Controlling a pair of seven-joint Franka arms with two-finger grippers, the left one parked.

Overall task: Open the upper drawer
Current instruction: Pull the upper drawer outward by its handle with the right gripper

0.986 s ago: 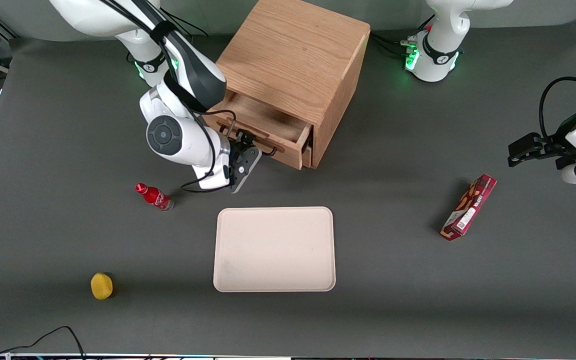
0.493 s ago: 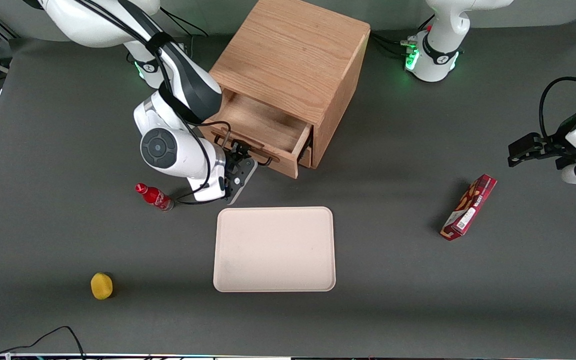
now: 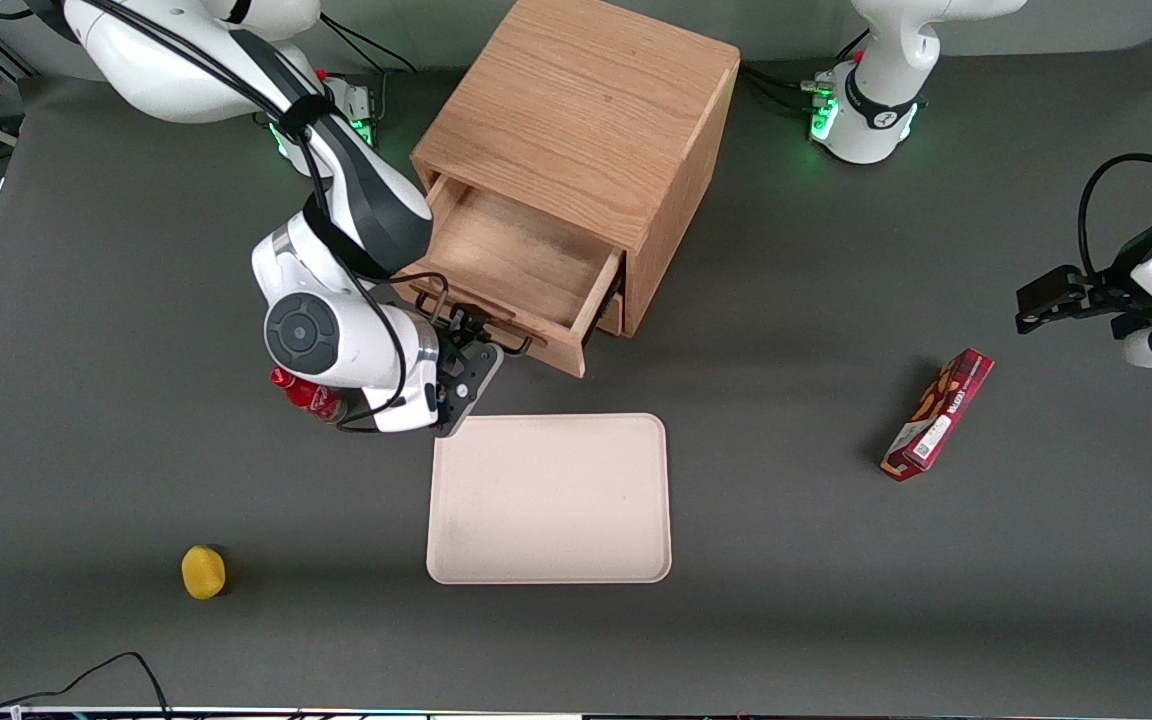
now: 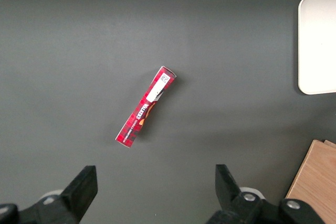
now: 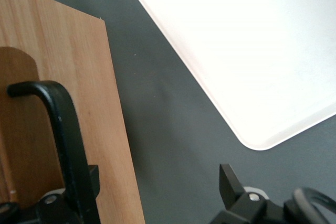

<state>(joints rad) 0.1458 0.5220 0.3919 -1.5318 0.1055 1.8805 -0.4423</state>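
The upper drawer [image 3: 521, 260] of the oak cabinet [image 3: 586, 110] stands pulled well out, with its bare wooden inside showing. Its black bar handle [image 3: 481, 325] runs along the drawer front [image 5: 79, 66]. My gripper [image 3: 464, 352] is at that handle, between the drawer front and the tray. In the right wrist view the gripper [image 5: 160, 179] is open, its fingers wide apart. The handle [image 5: 65, 129] lies against one finger [image 5: 92, 177], and the drawer's wooden edge and grey table show between the two fingers.
A cream tray [image 3: 548, 497] lies just nearer the front camera than the drawer. A red bottle [image 3: 314, 398] is partly covered by my arm. A yellow round object [image 3: 203, 572] sits near the table's front edge. A red box [image 3: 938, 414] lies toward the parked arm's end.
The upper drawer has slid farther out toward the front camera. My gripper moved with the handle toward the tray, and my arm now covers part of the red bottle.
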